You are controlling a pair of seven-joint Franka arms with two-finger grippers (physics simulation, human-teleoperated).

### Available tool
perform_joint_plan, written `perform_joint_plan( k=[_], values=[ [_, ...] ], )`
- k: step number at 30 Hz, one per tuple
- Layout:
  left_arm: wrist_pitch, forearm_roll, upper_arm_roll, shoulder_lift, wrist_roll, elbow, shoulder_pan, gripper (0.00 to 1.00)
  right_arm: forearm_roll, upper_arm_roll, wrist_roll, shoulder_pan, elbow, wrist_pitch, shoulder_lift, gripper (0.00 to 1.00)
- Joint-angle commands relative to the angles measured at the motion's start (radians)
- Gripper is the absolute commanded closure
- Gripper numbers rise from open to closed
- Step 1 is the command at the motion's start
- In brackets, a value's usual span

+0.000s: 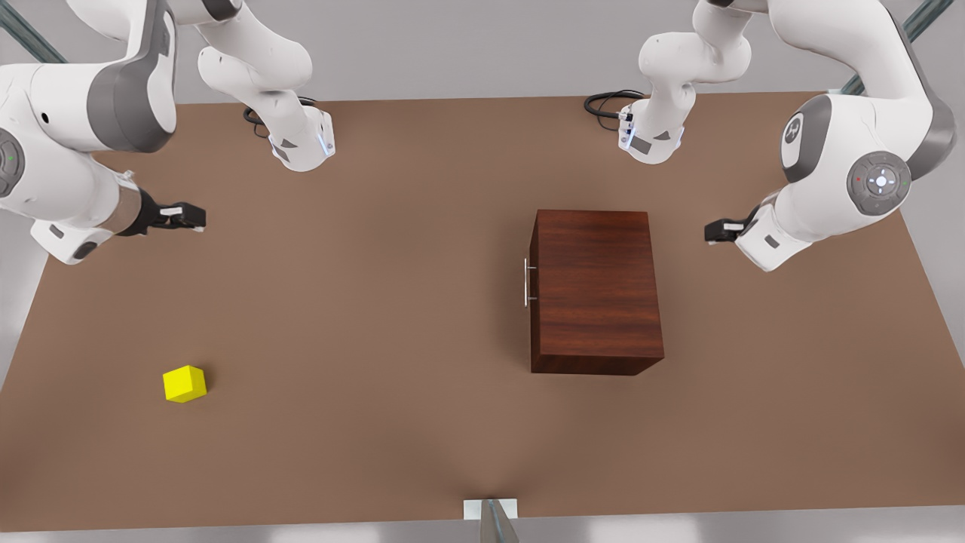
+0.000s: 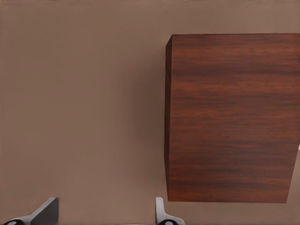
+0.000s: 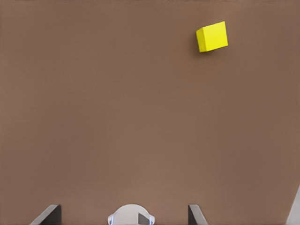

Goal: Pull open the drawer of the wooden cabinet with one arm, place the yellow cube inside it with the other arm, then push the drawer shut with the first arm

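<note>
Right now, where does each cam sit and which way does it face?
Front view: high over the table, looking down at the closed wooden cabinet, yellow cube and both arms.
Left wrist view: above the table, looking down at the cabinet; open left gripper fingertips show. Shares the cabinet with the front view.
Right wrist view: looking down at the cube; open right gripper fingertips show. Shares the cube with the front view.

In the left wrist view the wooden cabinet [image 2: 232, 117] runs off the edge; its drawer front is hidden.
</note>
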Motion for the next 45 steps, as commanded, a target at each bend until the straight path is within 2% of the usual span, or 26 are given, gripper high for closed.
perform_joint_plan(
  k=[1, 3, 6, 8, 9, 11, 13, 15, 19, 22, 26, 35, 36, 42, 45],
  values=[
    [0.035, -0.001, 0.0, -0.001, -0.035, -0.001, 0.0, 0.0, 0.001, 0.0, 0.055, -0.002, -0.003, 0.043, -0.002, 0.0],
    [0.037, 0.001, 0.0, 0.0, -0.049, -0.003, -0.01, 0.0, -0.005, 0.0, 0.052, 0.0, -0.017, 0.06, -0.002, 0.0],
    [0.064, 0.071, -0.006, 0.097, -0.147, 0.015, -0.263, 0.0, -0.003, -0.005, 0.044, 0.007, 0.001, 0.063, 0.094, 0.0],
    [0.066, 0.104, -0.011, 0.252, -0.412, 0.194, -0.443, 0.0, -0.002, -0.008, -0.203, 0.003, 0.052, 0.098, 0.217, 0.0],
    [0.072, 0.107, -0.011, 0.336, -0.547, 0.29, -0.521, 0.0, -0.005, -0.015, -0.4, -0.005, 0.121, 0.142, 0.324, 0.0],
    [0.142, 0.162, -0.006, 0.477, -0.763, 0.405, -0.659, 0.0, -0.006, -0.04, -0.682, -0.009, 0.15, 0.285, 0.433, 0.0],
    [0.218, 0.22, -0.002, 0.545, -0.899, 0.417, -0.724, 0.0, -0.005, -0.086, -0.896, -0.029, 0.149, 0.472, 0.516, 0.0],
    [0.258, 0.236, -0.002, 0.614, -0.983, 0.465, -0.739, 0.0, -0.002, -0.088, -0.95, -0.069, 0.138, 0.598, 0.562, 0.0],
    [0.253, 0.239, 0.001, 0.655, -1.196, 0.457, -0.745, 0.0, 0.004, -0.086, -1.031, -0.121, 0.135, 0.757, 0.622, 0.0],
    [0.205, 0.237, 0.001, 0.672, -1.216, 0.443, -0.739, 0.0, 0.01, -0.086, -1.066, -0.152, 0.133, 0.837, 0.657, 0.0],
    [0.184, 0.245, 0.003, 0.674, -1.205, 0.422, -0.736, 0.0, 0.027, -0.086, -1.068, -0.183, 0.118, 0.886, 0.683, 0.0],
    [0.189, 0.26, 0.001, 0.689, -0.931, 0.419, -0.699, 0.0, 0.098, -0.086, -1.045, -0.221, -0.057, 0.978, 0.664, 0.0],
    [0.189, 0.259, 0.0, 0.695, -0.931, 0.419, -0.699, 0.1, 0.099, -0.086, -1.033, -0.223, -0.071, 0.978, 0.656, 0.0],
    [0.189, 0.259, 0.0, 0.697, -0.932, 0.419, -0.699, 0.1, 0.104, -0.089, -1.022, -0.223, -0.091, 0.98, 0.634, 0.0],
    [0.192, 0.26, 0.0, 0.706, -0.932, 0.42, -0.698, 0.1, 0.095, -0.101, -0.844, -0.22, -0.091, 0.977, 0.636, 0.0]
  ],
)
